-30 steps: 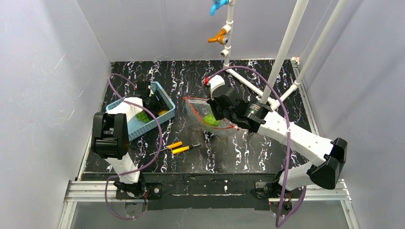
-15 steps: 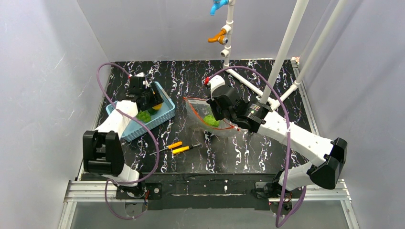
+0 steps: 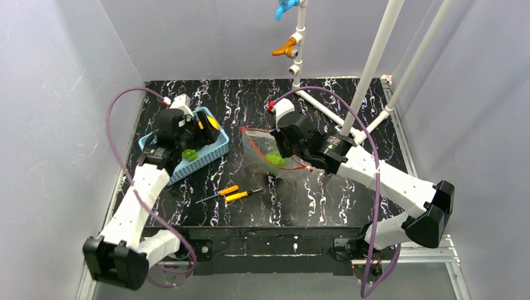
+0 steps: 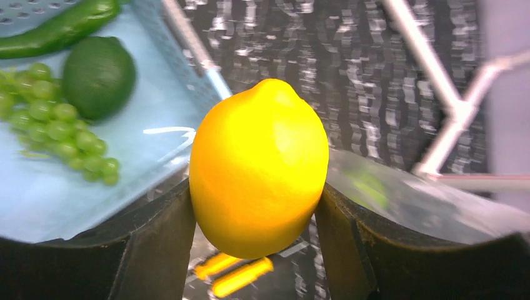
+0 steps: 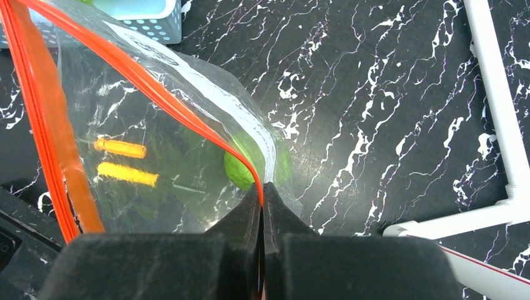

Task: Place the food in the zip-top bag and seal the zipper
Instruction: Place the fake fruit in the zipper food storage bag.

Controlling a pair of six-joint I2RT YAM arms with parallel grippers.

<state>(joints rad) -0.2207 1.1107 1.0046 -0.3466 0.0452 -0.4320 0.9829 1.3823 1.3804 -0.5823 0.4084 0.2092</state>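
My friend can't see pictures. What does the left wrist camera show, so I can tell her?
A round yellow lemon is squeezed between the left gripper's two black fingers. Behind it, a light blue plastic basket holds a dark green lime, a bunch of green grapes and a long green pepper.

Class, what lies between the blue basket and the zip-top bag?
Nothing: the top view shows only bare marbled tabletop between the blue basket and the zip-top bag; the screwdrivers lie off toward the near edge.
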